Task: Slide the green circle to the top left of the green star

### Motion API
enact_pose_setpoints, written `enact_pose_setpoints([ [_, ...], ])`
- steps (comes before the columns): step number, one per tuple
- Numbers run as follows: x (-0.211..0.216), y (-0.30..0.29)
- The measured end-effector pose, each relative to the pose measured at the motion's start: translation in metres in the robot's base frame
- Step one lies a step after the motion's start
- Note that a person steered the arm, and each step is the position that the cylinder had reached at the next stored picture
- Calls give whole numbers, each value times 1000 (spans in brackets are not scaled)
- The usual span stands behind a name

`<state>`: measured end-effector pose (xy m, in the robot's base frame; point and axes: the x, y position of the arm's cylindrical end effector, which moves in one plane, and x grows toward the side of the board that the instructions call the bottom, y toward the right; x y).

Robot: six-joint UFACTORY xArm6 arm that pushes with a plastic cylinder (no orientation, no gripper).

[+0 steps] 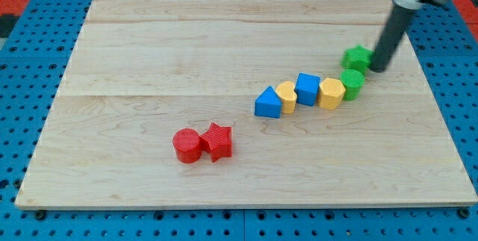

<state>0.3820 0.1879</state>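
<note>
Rod housing is cut off at the view's top right, so I only see the dark shaft down to my tip, bare and holding nothing, just right of the ridged green star. Green circle sits below-left of my tip, touching a yellow block on the wooden board.

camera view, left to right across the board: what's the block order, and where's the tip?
red circle → red star → blue triangle → yellow heart → blue cube → yellow hexagon → green circle → green star → my tip, touching or nearly touching the green star's right side.
</note>
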Motion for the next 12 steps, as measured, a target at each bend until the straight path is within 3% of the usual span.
enact_pose_setpoints([
  [1,-38,-100],
  [3,-79,-84],
  [4,-104,-154],
  [6,-75,-207],
  [7,-75,-131],
  [8,-60,-20],
  [9,-12,85],
  [10,39,64],
  [11,36,14],
  [12,35,33],
])
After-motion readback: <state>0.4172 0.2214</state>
